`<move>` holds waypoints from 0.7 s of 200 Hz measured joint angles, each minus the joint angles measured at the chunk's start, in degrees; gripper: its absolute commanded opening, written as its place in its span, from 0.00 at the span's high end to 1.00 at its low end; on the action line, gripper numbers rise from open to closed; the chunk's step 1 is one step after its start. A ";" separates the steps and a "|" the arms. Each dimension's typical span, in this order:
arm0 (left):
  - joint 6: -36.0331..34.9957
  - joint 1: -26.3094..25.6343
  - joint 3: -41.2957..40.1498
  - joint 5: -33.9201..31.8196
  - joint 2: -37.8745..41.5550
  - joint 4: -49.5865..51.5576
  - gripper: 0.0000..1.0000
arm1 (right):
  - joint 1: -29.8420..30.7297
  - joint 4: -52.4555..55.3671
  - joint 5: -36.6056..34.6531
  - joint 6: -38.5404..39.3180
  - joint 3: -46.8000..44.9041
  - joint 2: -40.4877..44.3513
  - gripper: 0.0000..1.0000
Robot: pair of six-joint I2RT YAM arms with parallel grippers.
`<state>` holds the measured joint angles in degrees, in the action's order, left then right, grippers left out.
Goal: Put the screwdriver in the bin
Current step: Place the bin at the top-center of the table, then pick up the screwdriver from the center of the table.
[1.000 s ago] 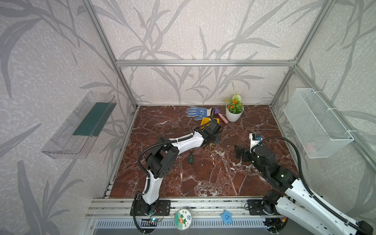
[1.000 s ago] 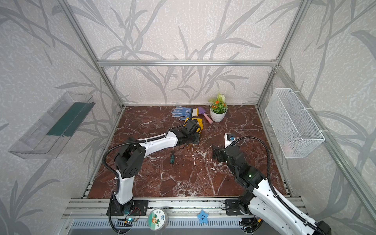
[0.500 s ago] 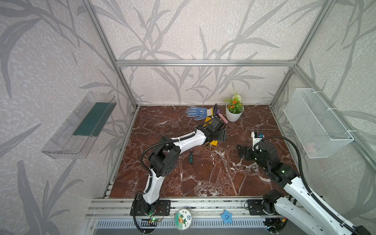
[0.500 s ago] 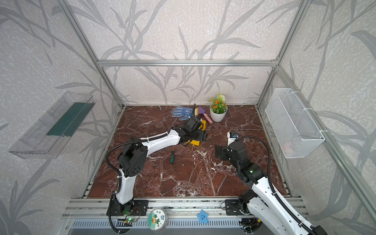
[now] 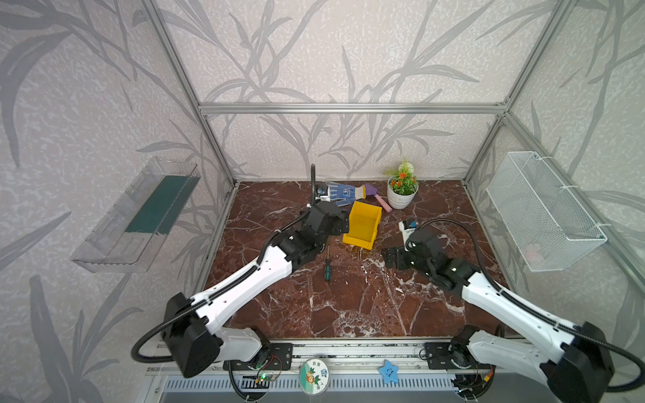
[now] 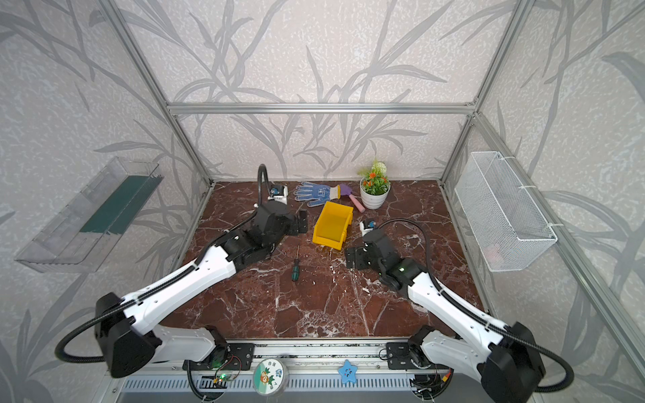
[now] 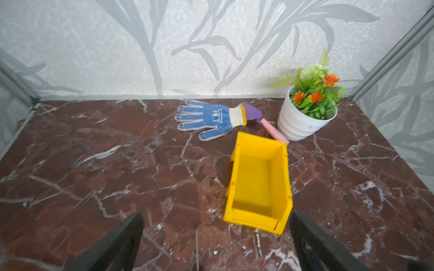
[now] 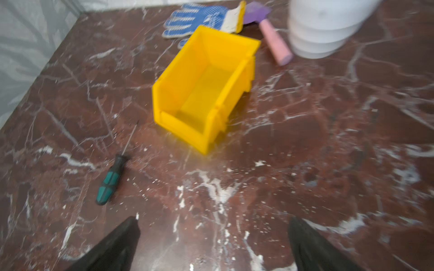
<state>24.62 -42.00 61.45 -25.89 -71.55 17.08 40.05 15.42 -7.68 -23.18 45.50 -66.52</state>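
The slim green-and-black-handled screwdriver [image 5: 327, 270] lies on the glossy veined marble tabletop [image 5: 349, 300] near the low lip of the empty boxy yellow plastic bin [image 5: 361, 223], flanked by the low-reaching left gripper [image 7: 217, 215] and right gripper [image 8: 213, 220], both gaping wide, empty.

Yellow bin [image 5: 356, 241] — green-black screwdriver [image 5: 327, 274] — red-marbled table [image 5: 349, 296]

Bright, even light filling enclosure; only faint soft shadows showing. Marble surface [image 5: 352, 300] giving dull sheen. Top views bowing straight lines at edges. Right wrist view smearing: bin [image 8: 202, 89], white pot [image 8: 321, 30] looking soft. Left wrist view reading sharper.
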 measured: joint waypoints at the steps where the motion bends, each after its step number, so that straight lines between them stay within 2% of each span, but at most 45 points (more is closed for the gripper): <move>1: 0.13 0.15 -0.87 -0.02 0.66 -0.07 0.01 | 0.22 -0.04 -0.02 0.00 0.15 -0.28 0.01; 19: 4.15 3.56 -10.34 2.43 7.96 0.59 0.01 | 5.20 -1.16 -1.01 -0.39 4.04 -7.37 0.00; 48: 15.32 18.21 -22.16 10.73 19.28 2.16 0.01 | 10.54 -1.31 -1.22 -1.51 11.43 -19.08 0.02; 61: 19.37 22.75 -25.88 14.75 23.37 3.28 0.01 | 12.33 -0.98 -1.11 -2.08 15.52 -24.63 0.03; 80: 23.34 29.00 -30.95 23.98 27.87 2.86 0.01 | 14.75 -0.66 -0.76 -2.78 21.33 -32.50 0.06; 117: 29.09 37.22 -38.51 39.26 29.35 -2.93 0.01 | 19.06 1.22 -0.50 -4.00 30.99 -44.81 0.14; 140: 32.85 41.27 -42.53 47.74 25.94 -9.92 0.01 | 20.46 3.17 -0.61 -4.44 35.15 -49.72 0.25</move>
<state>57.47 -0.73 18.92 21.85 -45.60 7.16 60.51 18.59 -8.29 -27.62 80.64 -116.25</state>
